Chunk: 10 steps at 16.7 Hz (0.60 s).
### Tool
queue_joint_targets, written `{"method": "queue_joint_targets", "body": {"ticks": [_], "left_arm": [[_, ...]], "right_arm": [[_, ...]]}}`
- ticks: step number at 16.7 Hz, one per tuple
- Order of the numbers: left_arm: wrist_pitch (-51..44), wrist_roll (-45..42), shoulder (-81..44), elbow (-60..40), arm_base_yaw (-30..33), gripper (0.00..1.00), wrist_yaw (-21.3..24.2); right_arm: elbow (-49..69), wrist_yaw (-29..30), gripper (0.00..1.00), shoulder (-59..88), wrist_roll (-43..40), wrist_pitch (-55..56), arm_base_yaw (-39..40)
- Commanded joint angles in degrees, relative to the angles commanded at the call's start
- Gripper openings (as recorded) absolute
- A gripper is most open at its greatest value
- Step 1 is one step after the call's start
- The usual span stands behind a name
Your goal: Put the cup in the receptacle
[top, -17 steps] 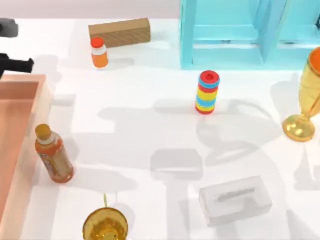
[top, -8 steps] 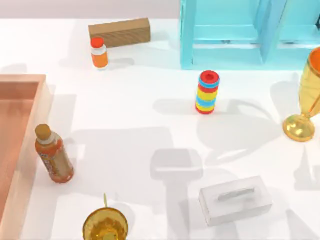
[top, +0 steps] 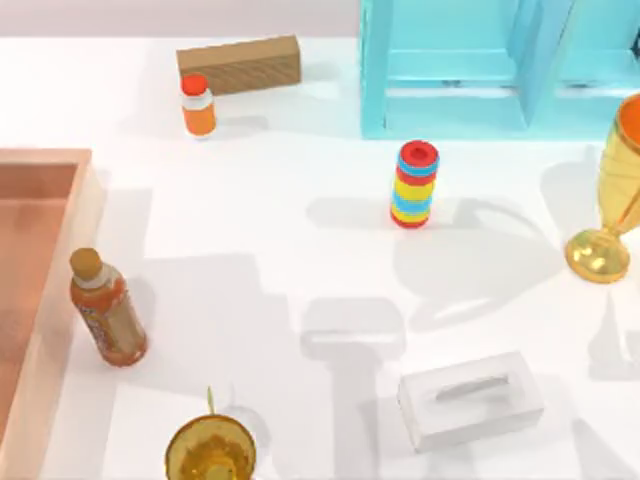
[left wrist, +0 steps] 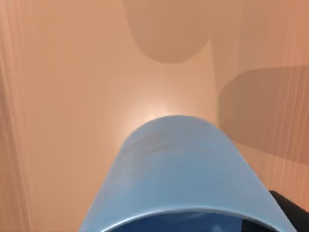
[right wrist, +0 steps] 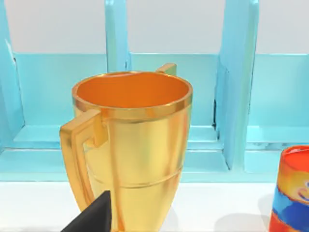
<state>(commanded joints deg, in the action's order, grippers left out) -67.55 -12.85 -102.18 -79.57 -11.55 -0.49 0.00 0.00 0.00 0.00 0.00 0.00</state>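
Note:
The blue cup [left wrist: 178, 174] looms close in the left wrist view, hanging over the salmon floor [left wrist: 72, 96] of the receptacle. My left gripper is shut on it, and a dark finger [left wrist: 295, 212] peeks out beside its rim. From above, the receptacle [top: 85, 200] lies at the table's left edge. My right gripper is parked near the golden goblet [right wrist: 133, 154]; one dark fingertip [right wrist: 99, 215] shows with nothing against it, so it is open.
An orange bottle [top: 108, 310] stands just right of the receptacle's wall. Further off are a small orange bottle [top: 198, 105], a brown box [top: 240, 63], a cyan shelf [top: 480, 70], a ring stack [top: 415, 185], two goblets [top: 610, 200] [top: 210, 450] and a white box [top: 470, 400].
The dark parts of my left arm at the top view's upper left have slid out past the left edge. The shadows on the table have shifted.

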Motion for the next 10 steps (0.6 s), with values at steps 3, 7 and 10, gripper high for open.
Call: {"method": "queue_joint_targets", "body": {"ticks": [3,7,10], "left_arm": [[1.5,-0.3,-0.1,1.5,-0.2,0.00,0.0],[1.5,-0.3,-0.1,1.5,-0.2,0.15,0.0],[1.5,-0.3,-0.1,1.5,-0.2,0.38,0.0]], "right_arm": [[0.0,0.0,1.00,0.0,0.0,0.0,0.0],[0.0,0.0,1.00,0.0,0.0,0.0,0.0],[0.0,0.0,1.00,0.0,0.0,0.0,0.0]]}}
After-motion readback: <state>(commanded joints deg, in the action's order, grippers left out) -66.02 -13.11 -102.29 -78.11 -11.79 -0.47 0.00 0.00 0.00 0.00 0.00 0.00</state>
